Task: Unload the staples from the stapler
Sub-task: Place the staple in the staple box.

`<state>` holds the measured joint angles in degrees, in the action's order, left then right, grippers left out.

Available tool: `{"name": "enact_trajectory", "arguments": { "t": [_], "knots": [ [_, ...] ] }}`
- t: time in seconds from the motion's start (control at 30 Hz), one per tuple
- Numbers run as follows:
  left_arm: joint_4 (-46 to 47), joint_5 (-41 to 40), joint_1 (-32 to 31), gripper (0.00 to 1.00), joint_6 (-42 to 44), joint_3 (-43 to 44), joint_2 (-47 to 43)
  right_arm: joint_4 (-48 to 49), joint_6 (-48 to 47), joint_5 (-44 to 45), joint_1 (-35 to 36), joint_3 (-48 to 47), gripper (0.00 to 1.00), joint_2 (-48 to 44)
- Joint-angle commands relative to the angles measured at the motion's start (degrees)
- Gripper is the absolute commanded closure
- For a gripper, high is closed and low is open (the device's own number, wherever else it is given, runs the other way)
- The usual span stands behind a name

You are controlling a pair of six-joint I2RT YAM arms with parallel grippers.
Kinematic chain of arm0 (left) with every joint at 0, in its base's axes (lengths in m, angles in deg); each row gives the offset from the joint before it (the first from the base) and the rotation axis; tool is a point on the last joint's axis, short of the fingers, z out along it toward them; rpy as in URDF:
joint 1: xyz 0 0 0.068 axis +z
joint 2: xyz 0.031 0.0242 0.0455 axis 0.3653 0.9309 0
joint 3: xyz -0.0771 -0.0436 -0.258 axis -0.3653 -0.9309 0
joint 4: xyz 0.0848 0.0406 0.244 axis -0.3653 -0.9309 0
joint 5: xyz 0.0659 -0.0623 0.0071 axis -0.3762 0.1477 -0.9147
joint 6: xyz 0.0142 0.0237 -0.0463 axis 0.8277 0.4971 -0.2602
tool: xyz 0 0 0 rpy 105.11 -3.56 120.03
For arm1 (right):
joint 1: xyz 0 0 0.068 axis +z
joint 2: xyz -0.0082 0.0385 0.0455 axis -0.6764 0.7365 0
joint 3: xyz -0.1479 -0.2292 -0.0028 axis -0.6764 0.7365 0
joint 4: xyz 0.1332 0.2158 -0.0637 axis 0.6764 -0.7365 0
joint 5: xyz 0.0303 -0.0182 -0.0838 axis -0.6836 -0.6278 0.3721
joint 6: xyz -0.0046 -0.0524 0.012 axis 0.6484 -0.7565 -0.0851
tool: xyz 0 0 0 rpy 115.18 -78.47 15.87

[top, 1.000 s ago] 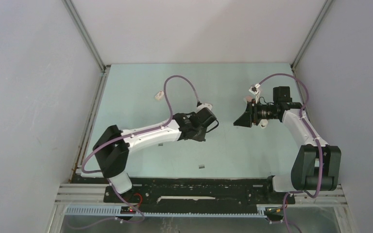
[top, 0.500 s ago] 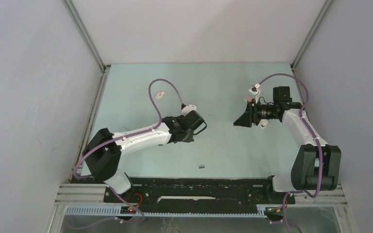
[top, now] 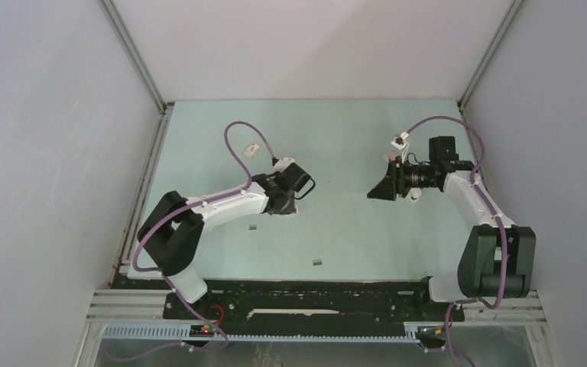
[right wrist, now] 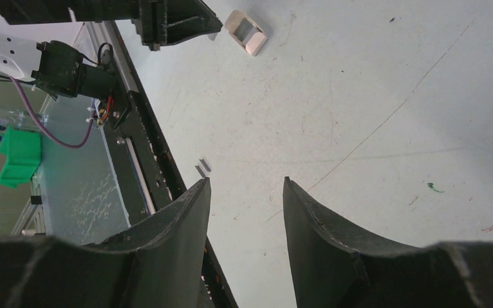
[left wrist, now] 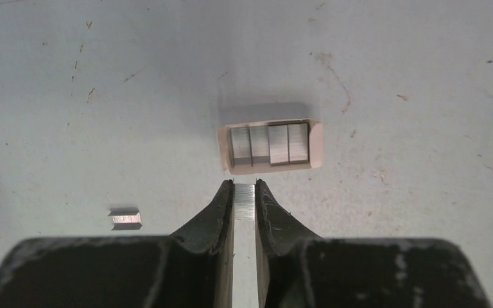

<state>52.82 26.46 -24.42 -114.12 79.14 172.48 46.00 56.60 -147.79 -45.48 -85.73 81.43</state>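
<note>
From above, the left hand (top: 283, 205) hangs over the table (top: 351, 138), near the small box (top: 252, 149); loose staples (top: 317, 261) lie nearer the arms. Its wrist view shows the fingertips pinching a staple strip (left wrist: 244, 202) by a thin edge, just short of the small box (left wrist: 269, 146): it may slip or snap. In its own view the right hand (right wrist: 246, 192) is spread and empty, well apart.
</note>
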Motion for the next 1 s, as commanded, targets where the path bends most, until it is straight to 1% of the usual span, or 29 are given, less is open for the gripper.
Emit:
{"name": "enact_trajectory", "arguments": {
  "t": [0.0,0.17,0.5,0.97],
  "knots": [
    [0.9,-1.6,0.7,0.93,-1.3,3.5,2.4,0.4,-0.7,0.1,0.1,0.0,0.45,0.4],
    [0.6,-2.2,1.5,0.94,-2.5,4.6,4.2,0.4,-0.7,0.2,0.1,0.0,0.46,0.9],
    [1.2,-2.3,1.9,0.94,-2.2,6.9,6.6,0.5,-0.7,0.2,0.2,0.0,0.46,1.5],
    [2.7,-2.1,2.8,0.94,-3.8,5.9,8.0,0.5,-0.7,0.4,0.2,0.0,0.46,1.7]
  ]
}}
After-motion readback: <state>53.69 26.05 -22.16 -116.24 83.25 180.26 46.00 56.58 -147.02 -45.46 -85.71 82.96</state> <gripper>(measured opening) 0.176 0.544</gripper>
